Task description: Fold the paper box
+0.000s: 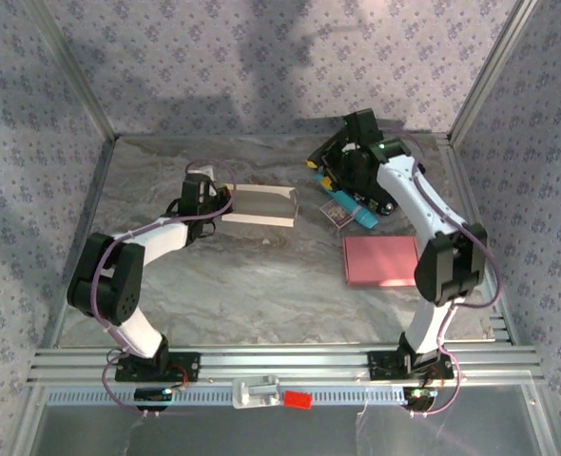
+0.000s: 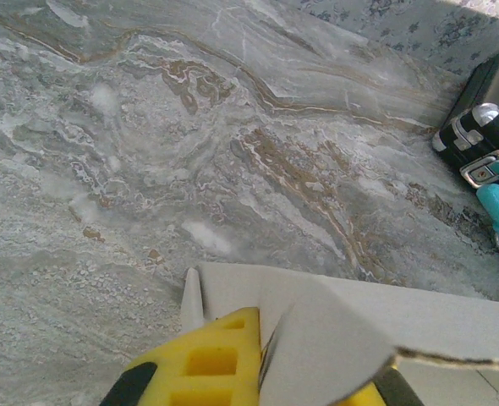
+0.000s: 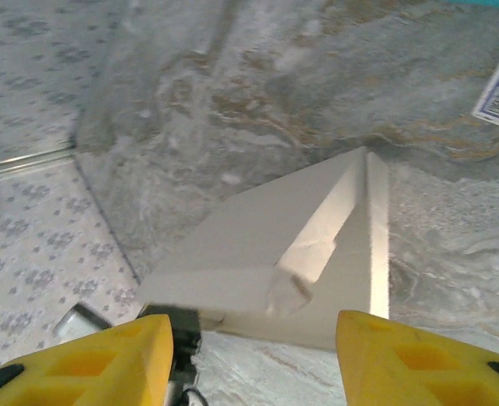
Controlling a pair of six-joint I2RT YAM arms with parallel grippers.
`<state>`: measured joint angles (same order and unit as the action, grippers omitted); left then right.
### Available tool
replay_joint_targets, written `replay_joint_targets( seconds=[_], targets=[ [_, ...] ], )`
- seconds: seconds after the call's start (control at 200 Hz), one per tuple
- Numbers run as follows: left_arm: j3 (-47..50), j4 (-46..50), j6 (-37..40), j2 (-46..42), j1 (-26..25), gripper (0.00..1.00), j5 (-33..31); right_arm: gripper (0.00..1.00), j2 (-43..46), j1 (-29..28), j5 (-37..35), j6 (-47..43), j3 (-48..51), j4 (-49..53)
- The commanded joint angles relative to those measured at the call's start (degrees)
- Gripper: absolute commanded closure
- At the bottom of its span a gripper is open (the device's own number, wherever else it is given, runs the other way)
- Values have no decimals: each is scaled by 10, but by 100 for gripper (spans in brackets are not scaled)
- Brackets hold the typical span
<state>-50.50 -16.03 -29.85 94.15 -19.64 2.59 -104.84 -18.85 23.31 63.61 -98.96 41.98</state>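
While my left hand (image 1: 222,204) clamps its left end, the flattened paper box (image 1: 260,204) lies lengthwise left-to-right, beyond-left of the pink pad (image 1: 380,259); my right hand (image 3: 254,355) gapes half-open, touching nothing.

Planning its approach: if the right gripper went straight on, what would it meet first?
Probably the paper box, lying just ahead of the right gripper, whose jaws stand open; how far is unclear.

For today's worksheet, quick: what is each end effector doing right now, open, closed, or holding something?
Left end effector: closed on the box.
Right end effector: open, holding nothing.
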Motion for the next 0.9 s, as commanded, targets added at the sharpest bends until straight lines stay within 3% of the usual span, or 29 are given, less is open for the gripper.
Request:
replay_joint_targets(
  seconds=[0.0, 0.125, 0.415, 0.615, 0.899],
  targets=[
    [19, 54, 4, -1, -7, 100, 2, 46, -67, 0, 54, 0, -31, 75],
    [18, 59, 6, -3, -8, 100, 2, 47, -114, -8, 68, 7, -74, 88],
    [15, 60, 5, -1, -8, 100, 3, 50, -151, -21, 91, 60, -73, 35],
    [13, 62, 5, -1, -9, 100, 4, 59, -160, -26, 104, 63, -77, 30],
    [14, 98, -38, -10, -14, 87, 22, 70, -142, -39, 109, 37, -20, 23]
  ],
)
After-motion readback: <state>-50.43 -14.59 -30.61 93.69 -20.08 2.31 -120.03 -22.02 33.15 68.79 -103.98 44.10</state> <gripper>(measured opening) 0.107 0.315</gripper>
